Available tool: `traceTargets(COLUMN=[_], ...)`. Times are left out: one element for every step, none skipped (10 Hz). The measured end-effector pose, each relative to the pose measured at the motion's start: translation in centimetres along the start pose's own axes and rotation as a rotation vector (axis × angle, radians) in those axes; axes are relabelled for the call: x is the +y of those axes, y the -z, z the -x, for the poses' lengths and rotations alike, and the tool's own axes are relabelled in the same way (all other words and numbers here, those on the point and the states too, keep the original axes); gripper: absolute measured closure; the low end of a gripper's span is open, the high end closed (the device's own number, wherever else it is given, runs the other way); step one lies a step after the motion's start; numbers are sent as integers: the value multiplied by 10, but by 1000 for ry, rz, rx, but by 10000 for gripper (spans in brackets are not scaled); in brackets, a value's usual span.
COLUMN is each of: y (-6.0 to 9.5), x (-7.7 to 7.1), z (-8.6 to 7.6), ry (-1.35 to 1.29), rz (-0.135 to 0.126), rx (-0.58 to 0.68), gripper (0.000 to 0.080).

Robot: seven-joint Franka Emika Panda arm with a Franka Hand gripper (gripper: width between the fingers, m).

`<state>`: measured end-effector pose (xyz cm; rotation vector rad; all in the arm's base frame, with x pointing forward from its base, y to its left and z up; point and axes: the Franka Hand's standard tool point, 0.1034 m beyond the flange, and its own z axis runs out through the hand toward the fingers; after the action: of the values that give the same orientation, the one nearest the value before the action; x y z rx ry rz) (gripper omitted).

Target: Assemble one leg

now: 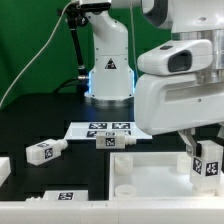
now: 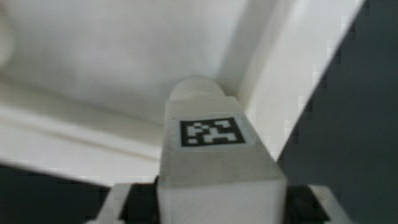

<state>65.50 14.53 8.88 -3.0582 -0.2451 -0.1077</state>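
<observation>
My gripper [image 1: 205, 165] is shut on a white leg [image 1: 208, 158] with a square marker tag on its side. It holds the leg upright over the right corner of the large white tabletop [image 1: 150, 175]. In the wrist view the leg [image 2: 217, 140] points away between my dark fingers [image 2: 135, 203], with the tabletop's rim [image 2: 285, 70] right behind its far end. Whether the leg touches the tabletop cannot be told. Two more legs lie on the black table at the exterior view's left [image 1: 45, 150] and middle [image 1: 116, 142].
The marker board [image 1: 105, 127] lies behind the middle leg, in front of the robot base [image 1: 108, 70]. Another tagged white part [image 1: 62, 197] lies at the front left, and a white piece [image 1: 4, 170] shows at the left edge.
</observation>
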Motion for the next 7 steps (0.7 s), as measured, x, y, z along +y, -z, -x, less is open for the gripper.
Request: traceTargets(y=[0, 0, 0, -1, -2, -2, -2], x=[0, 1, 2, 4, 5, 5, 5], z=[0, 0, -1, -1, -1, 0, 0], ry=[-109, -194, -337, -473, -595, -755, -884], rz=[0, -1, -11, -26, -41, -43, -46], rx=[1, 5, 7, 7, 10, 9, 3], gripper=[515, 515, 515, 515, 515, 515, 515])
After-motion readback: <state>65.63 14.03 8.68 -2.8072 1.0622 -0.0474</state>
